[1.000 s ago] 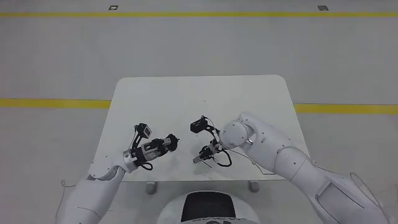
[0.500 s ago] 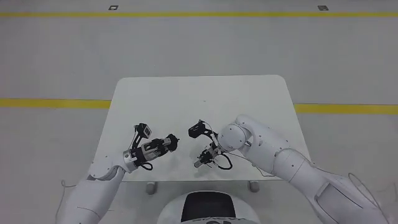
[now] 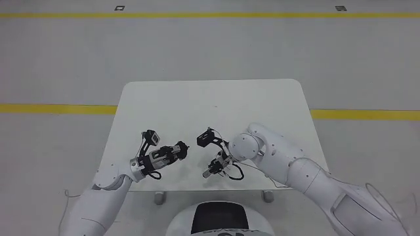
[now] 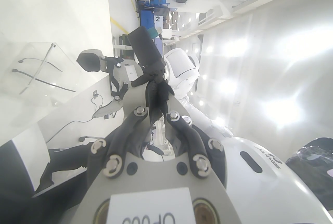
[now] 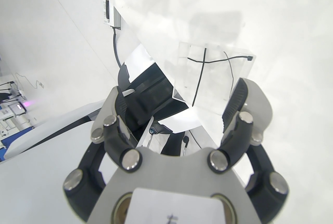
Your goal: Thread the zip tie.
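A clear plastic box (image 5: 183,53) near the table's front edge holds a few loose black zip ties (image 5: 200,74). My right gripper (image 5: 179,91) hangs open just above the box, one finger on each side of its near corner; from above, the right gripper (image 3: 213,168) sits by the front edge. My left gripper (image 4: 156,82) is shut on a black zip tie (image 4: 154,97) that runs down between its fingers. That left gripper (image 3: 185,147) is held above the table's front left part, pointing toward the right arm. The same box (image 4: 39,53) and its ties (image 4: 44,80) lie beyond it.
The white table (image 3: 210,98) has free room across its middle and back. Its front edge runs right under the right gripper. A thin cable (image 5: 115,45) hangs off the table's edge by the box.
The right gripper has shifted a little toward the front edge and to the left, closer over the box. The left arm has kept still.
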Action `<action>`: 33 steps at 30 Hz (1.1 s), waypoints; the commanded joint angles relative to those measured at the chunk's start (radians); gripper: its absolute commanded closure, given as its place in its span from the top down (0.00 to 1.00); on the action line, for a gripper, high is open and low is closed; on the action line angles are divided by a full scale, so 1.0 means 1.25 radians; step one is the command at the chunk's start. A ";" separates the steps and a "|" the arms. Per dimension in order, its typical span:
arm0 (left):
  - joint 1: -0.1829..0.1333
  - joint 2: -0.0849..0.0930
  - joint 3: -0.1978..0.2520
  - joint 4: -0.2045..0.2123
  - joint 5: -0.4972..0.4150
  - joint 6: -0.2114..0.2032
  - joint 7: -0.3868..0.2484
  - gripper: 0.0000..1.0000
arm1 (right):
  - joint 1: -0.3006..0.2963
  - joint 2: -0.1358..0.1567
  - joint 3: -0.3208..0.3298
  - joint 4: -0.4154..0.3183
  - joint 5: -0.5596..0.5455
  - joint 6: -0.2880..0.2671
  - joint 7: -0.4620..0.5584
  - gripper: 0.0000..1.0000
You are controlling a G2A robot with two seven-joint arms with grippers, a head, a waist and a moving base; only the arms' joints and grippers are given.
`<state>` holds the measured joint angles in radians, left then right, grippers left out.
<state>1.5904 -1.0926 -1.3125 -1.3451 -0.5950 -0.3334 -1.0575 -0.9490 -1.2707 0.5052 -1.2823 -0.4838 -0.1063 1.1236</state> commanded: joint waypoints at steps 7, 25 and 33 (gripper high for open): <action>0.000 0.000 0.000 0.000 0.000 0.000 0.000 0.00 | 0.013 -0.015 -0.010 0.046 0.020 -0.018 -0.002 0.41; 0.000 0.000 0.000 0.000 0.000 0.000 0.000 0.00 | 0.051 -0.062 -0.057 0.141 0.034 -0.006 0.038 0.34; 0.000 0.000 0.000 0.000 0.000 0.000 0.000 0.00 | 0.065 -0.084 -0.079 0.172 0.015 0.014 0.040 0.31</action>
<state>1.5904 -1.0926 -1.3125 -1.3451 -0.5950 -0.3334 -1.0575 -0.8692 -1.3725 0.4088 -1.0727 -0.4624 -0.0912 1.1731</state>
